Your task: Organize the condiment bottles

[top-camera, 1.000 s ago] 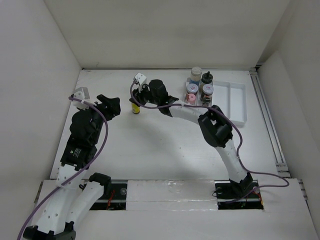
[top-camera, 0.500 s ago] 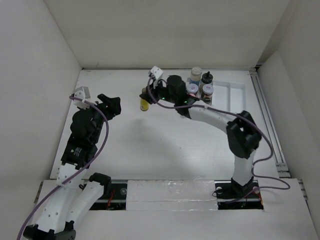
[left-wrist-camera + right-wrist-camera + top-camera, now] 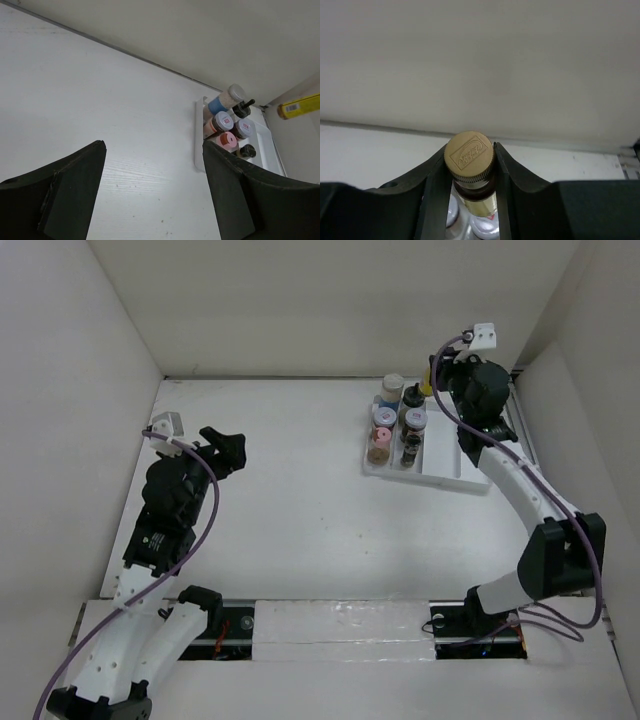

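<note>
My right gripper (image 3: pixel 436 375) is shut on the slim yellow bottle (image 3: pixel 428 383) and holds it in the air above the back of the white divided tray (image 3: pixel 470 465). In the right wrist view its fingers (image 3: pixel 432 175) clamp the bottle just under its gold-brown cap (image 3: pixel 469 156). The yellow bottle also shows lying level in the air in the left wrist view (image 3: pixel 300 106). Several bottles stand in the tray's left compartment: a blue-banded one (image 3: pixel 391 390), a black-capped one (image 3: pixel 413 397), silver-lidded ones (image 3: pixel 383 415) and a pink shaker (image 3: pixel 380 437). My left gripper (image 3: pixel 225 445) is open and empty at the table's left.
White walls close in the table at the back and both sides. The tray's right compartment (image 3: pixel 473 435) holds nothing. A rail (image 3: pixel 535 480) runs along the table's right edge. In the left wrist view the tray (image 3: pixel 199 140) lies far ahead to the right.
My right arm has lifted the yellow bottle from the table's middle and swung it right, to above the tray's back. The left arm has hardly moved.
</note>
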`<control>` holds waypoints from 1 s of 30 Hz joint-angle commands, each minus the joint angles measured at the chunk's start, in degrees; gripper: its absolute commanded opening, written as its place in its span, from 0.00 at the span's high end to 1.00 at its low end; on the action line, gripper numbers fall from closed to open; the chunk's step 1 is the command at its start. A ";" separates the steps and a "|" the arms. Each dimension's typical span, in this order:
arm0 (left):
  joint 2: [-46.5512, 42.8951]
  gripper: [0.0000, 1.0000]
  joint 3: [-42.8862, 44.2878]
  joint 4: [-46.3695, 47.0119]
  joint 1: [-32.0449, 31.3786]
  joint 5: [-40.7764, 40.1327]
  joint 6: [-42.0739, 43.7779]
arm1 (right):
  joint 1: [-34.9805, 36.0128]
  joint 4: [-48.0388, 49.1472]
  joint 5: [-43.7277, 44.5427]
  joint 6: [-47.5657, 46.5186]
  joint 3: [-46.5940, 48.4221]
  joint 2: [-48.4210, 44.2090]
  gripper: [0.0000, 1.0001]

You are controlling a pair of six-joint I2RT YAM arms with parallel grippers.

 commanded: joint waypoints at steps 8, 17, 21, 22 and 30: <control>1.07 0.25 0.42 3.20 -0.10 2.19 1.56 | -8.73 1.61 4.48 1.51 1.86 13.55 0.89; 1.07 0.23 0.42 3.20 -0.10 2.19 1.56 | -12.86 3.37 1.58 2.12 6.42 23.14 0.89; 1.60 0.23 0.42 3.20 -0.10 2.19 1.56 | -13.40 3.37 -0.53 2.83 9.23 26.57 0.89; 1.60 0.23 0.42 3.20 -0.10 2.19 1.56 | -13.40 3.37 -0.53 2.83 9.24 27.09 0.89; 1.60 0.23 0.42 3.20 -0.10 2.72 1.56 | -13.40 3.37 -1.15 3.36 12.14 30.00 0.83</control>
